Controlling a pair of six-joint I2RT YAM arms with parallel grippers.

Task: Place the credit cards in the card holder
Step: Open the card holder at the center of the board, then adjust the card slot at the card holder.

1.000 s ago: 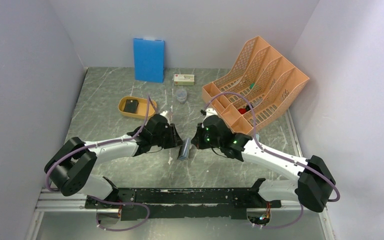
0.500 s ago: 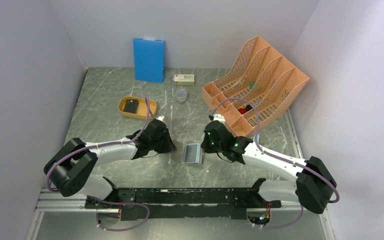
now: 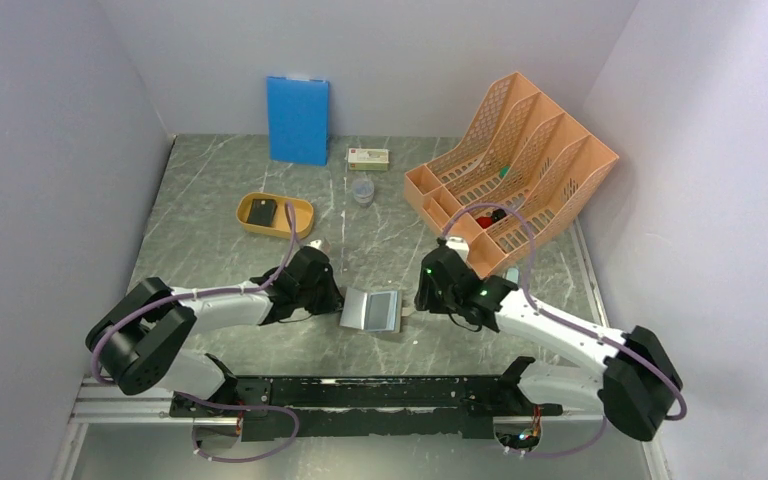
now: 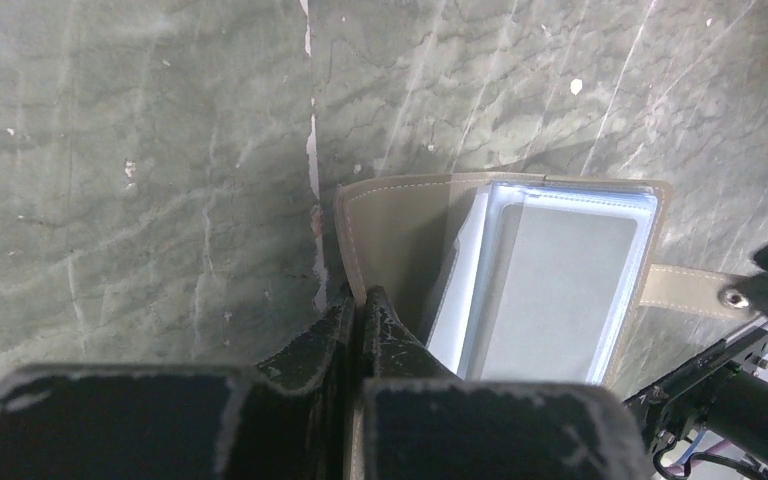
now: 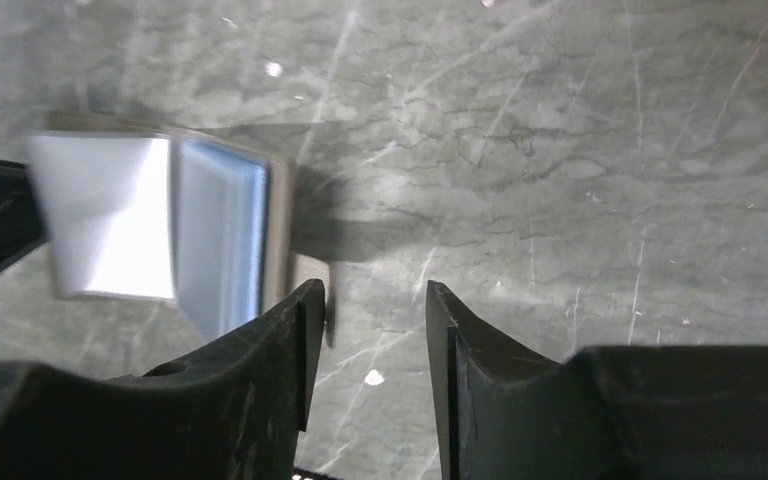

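Observation:
The grey card holder (image 3: pixel 372 311) lies open on the table between my arms, its pale silvery-blue pockets facing up. In the left wrist view the card holder (image 4: pixel 560 290) has its strap and snap stud (image 4: pixel 730 297) at the right. My left gripper (image 4: pixel 361 300) is shut on the edge of the holder's left flap (image 4: pixel 400 235); it also shows in the top view (image 3: pixel 338 303). My right gripper (image 5: pixel 368 300) is open and empty just right of the holder (image 5: pixel 160 215), beside its strap. One dark credit card (image 3: pixel 262 211) lies in the yellow tray.
The mustard-yellow tray (image 3: pixel 301 221) sits at the back left. A blue board (image 3: pixel 298 118) leans on the back wall. A small box (image 3: pixel 368 157) and a clear cup (image 3: pixel 362 190) stand mid-back. An orange file rack (image 3: pixel 520 160) fills the back right.
The holder stood on edge between both grippers, then dropped flat and now lies spread open. My left gripper pulled its flap leftward. My right gripper drew back toward the near right.

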